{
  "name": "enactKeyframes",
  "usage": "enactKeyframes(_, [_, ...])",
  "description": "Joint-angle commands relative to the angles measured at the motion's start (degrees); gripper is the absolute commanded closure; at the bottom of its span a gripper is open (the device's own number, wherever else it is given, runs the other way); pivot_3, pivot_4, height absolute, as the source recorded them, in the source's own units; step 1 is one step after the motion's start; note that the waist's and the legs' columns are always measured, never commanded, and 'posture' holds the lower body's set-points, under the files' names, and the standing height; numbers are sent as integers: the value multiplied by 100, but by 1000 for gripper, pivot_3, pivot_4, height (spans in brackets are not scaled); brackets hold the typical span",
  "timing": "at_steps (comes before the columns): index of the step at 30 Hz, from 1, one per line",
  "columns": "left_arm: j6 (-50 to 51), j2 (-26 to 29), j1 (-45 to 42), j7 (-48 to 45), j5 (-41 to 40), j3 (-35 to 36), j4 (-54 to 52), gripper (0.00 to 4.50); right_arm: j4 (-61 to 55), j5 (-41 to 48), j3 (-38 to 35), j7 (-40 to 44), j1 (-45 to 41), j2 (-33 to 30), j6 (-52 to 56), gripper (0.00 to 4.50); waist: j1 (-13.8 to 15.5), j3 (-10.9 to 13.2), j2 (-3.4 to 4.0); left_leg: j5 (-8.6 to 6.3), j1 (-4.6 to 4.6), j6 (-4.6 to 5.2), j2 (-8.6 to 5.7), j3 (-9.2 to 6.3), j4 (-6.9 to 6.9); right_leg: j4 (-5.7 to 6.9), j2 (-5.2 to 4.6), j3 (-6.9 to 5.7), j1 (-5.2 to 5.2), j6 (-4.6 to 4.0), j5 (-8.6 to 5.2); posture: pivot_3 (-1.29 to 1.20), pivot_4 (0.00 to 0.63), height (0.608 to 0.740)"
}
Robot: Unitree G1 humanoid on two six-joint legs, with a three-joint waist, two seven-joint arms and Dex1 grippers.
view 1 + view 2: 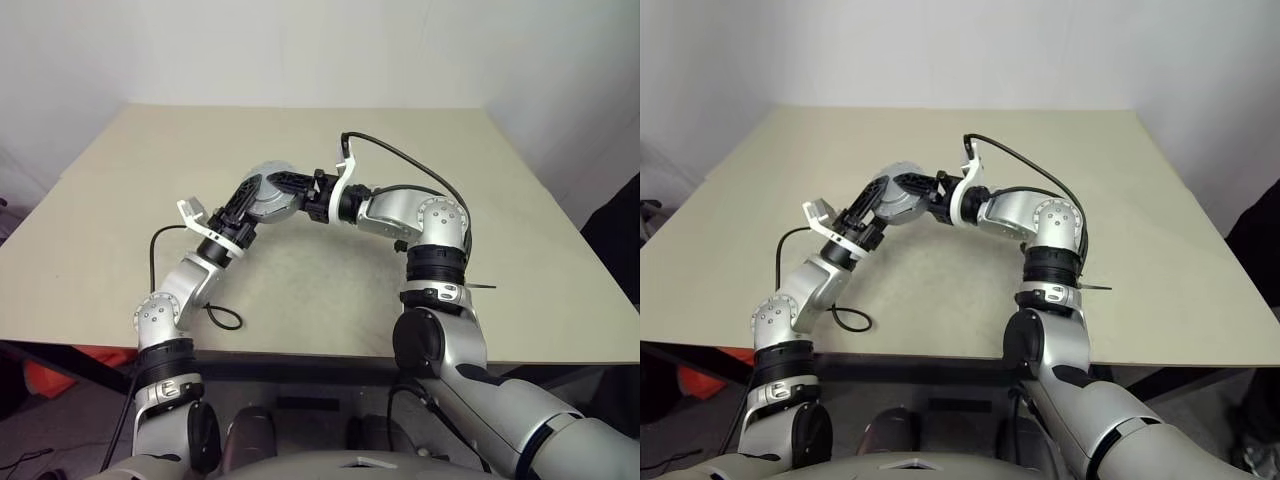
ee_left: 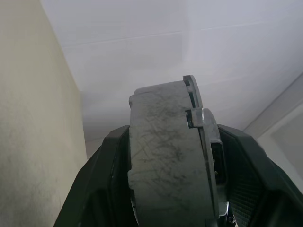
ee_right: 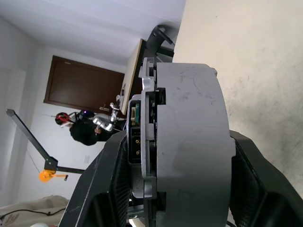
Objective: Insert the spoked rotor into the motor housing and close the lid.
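We see a beige table (image 1: 520,250) under both raised grippers, with a black cable (image 1: 222,317) looping on its near edge below the left gripper.

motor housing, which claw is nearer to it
Neither: both grip it. The left claw clamps the motor housing from the robot's left, the right claw from its right, above the table.
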Motion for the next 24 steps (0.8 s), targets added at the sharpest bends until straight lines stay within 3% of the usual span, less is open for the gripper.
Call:
enactKeyframes(1, [-76, 118, -11, -45, 59, 25, -77, 2171, -321, 241, 81, 157, 42, 371, -243, 2259, 0, 0, 0, 0, 0, 0, 0, 0, 1, 0, 0, 0, 0, 0, 0, 0, 0, 740])
enactKeyframes(2, [-95, 115, -11, -33, 78, 21, -80, 2171, -302, 240, 107, 177, 60, 357, -275, 2259, 0, 0, 0, 0, 0, 0, 0, 0, 2, 0, 0, 0, 1, 0, 0, 0, 0, 740])
enactKeyframes(3, [-109, 108, -10, -23, 92, 16, -87, 2171, -285, 246, 130, 188, 74, 347, -302, 1554, 0, 0, 0, 0, 0, 0, 0, 0, 2, 0, 0, 0, 2, 0, 0, 0, 0, 740])
enactKeyframes(8, [-210, 31, -14, 56, 216, -32, -154, 2171, -498, 84, 465, 325, 167, 258, -448, 26, 0, 0, 0, 0, 0, 0, 0, -2, 8, 2, -1, -1, 4, 2, 1, 0, 0, 740])
enactKeyframes(16, [-783, 118, 2, 113, 772, 89, -215, 2171, -617, -924, 1072, 208, 366, 50, -1530, 26, -3, 0, -1, 0, 2, 0, 0, -3, 14, 1, -4, -2, 11, 8, 4, 0, 0, 740])
enactKeyframes(24, [-2044, 405, -19, 230, 1278, 965, 236, 2171, -83, -1006, 544, -133, 320, -24, -2127, 26, -21, -1, -3, 0, 8, 0, 1, -3, 19, 0, -2, -2, 17, 33, -5, 0, 0, 740])
